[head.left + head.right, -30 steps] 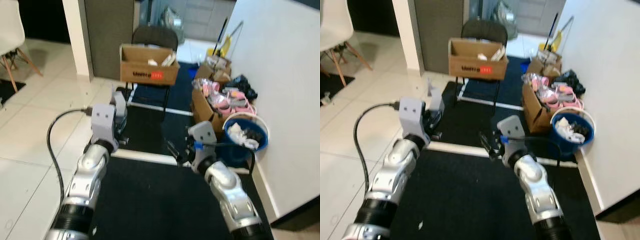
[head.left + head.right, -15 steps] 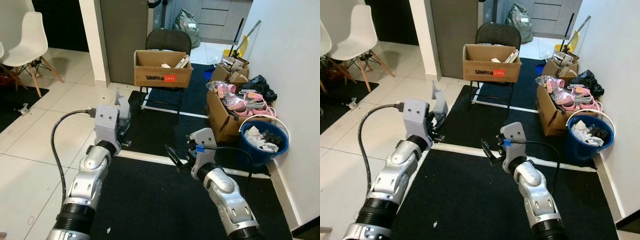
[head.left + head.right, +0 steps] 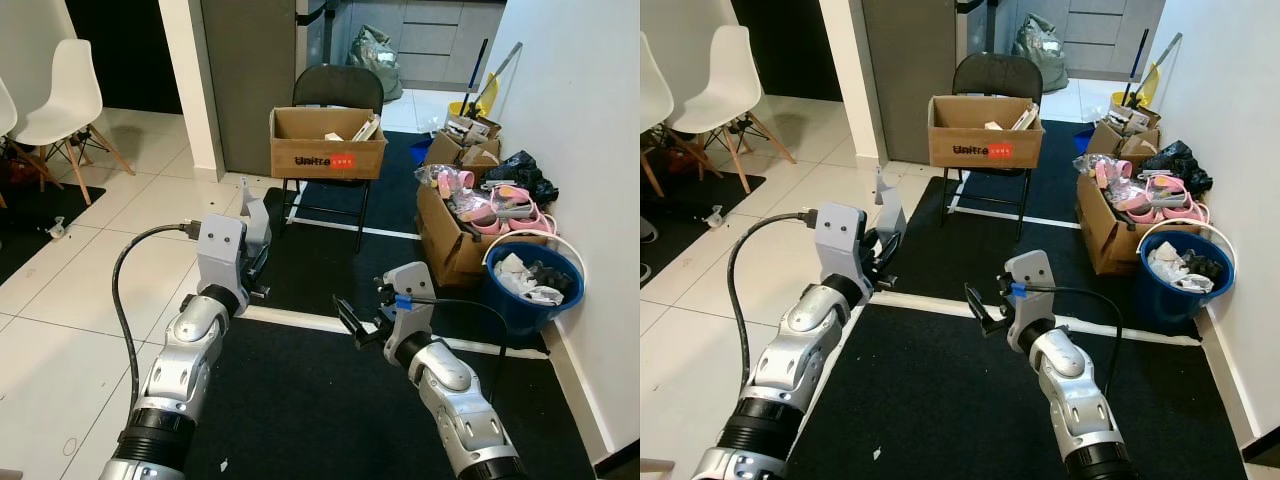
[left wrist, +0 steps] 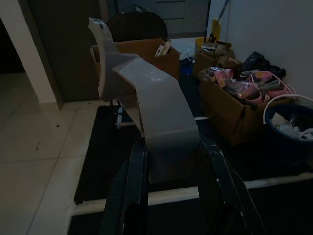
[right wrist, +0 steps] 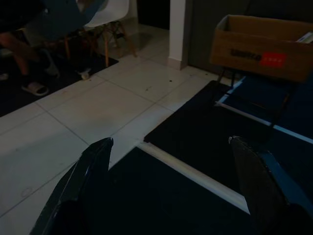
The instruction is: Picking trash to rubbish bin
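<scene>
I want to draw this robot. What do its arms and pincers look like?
Both arms are shiny silver with black ribbed cuffs. Each wrist carries a boxy grey block. The left pincer and right pincer have long black fingers. A black cable loops off the left; the right has a blue tag.

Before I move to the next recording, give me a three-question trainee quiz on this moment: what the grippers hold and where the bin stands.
1. True or false: the left gripper is shut on a bent grey strip of trash.
2. Multiple choice: the blue rubbish bin stands (A) on the black folding chair, (B) on the floor by the white wall on the robot's right, next to an open box of pink things, (C) beside the white chair.
3. Fill in: the right gripper is ____ and holds nothing.

Key
1. True
2. B
3. open
</scene>
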Tool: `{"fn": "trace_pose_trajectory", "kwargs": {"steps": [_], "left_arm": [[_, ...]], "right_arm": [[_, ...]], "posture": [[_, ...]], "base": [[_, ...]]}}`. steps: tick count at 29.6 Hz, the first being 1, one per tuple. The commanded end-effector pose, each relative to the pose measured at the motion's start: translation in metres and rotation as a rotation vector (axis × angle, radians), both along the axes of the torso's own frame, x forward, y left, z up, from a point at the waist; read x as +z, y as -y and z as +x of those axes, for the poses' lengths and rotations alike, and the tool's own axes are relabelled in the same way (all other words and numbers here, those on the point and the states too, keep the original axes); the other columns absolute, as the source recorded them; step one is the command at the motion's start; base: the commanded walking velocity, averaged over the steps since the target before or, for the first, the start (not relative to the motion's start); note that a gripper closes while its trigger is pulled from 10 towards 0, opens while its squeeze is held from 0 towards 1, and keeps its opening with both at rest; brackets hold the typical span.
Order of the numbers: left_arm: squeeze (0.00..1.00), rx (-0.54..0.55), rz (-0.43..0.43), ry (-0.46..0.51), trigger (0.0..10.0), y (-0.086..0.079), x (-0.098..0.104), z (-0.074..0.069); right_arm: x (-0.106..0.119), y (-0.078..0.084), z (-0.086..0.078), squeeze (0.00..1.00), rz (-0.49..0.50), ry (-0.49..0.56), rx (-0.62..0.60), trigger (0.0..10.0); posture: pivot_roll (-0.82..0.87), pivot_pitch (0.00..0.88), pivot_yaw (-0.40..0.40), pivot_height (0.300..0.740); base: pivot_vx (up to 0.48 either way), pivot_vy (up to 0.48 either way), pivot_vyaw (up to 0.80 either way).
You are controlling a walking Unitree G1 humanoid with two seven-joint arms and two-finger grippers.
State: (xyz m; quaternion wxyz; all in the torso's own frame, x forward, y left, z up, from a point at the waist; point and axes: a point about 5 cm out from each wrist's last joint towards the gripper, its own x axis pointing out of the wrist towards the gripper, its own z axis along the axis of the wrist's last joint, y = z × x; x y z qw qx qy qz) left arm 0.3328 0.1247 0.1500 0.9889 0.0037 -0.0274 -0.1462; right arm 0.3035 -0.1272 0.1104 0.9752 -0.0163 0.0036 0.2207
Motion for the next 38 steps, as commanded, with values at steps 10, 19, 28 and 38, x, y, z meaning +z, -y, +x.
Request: {"fn": "trace_pose_trajectory", "kwargs": {"steps": [10, 19, 28, 38], "left_arm": [[0.0, -0.003, 0.03, 0.005, 10.0, -0.009, -0.001, 0.002], [0.0, -0.024, 0.007, 0.005, 10.0, -0.011, 0.0, 0.003], [0.0, -0.014, 0.003, -0.016, 10.0, -0.01, -0.005, 0.008], [0.0, 0.008, 0.019, -0.05, 10.0, -0.011, -0.01, 0.01]], "right_arm": [[-0.006, -0.009, -0.001, 0.0, 0.044, -0.007, -0.008, 10.0], [-0.007, -0.009, -0.004, 0.0, 0.059, 0.007, -0.051, 10.0], [-0.008, -0.007, -0.004, 0.0, 0.055, 0.012, -0.109, 10.0], [-0.014, -0.005, -0.006, 0.0, 0.042, -0.011, -0.114, 10.0]], "posture": [[0.05, 0.057, 0.13, 0.74], [0.02, 0.068, 0.143, 0.74], [-0.02, 0.069, 0.144, 0.74], [-0.02, 0.062, 0.115, 0.74]], "base": [[0.0, 0.0, 0.0], [0.06, 0.0, 0.0], [0.366, 0.0, 0.0], [0.381, 0.0, 0.0]]}}
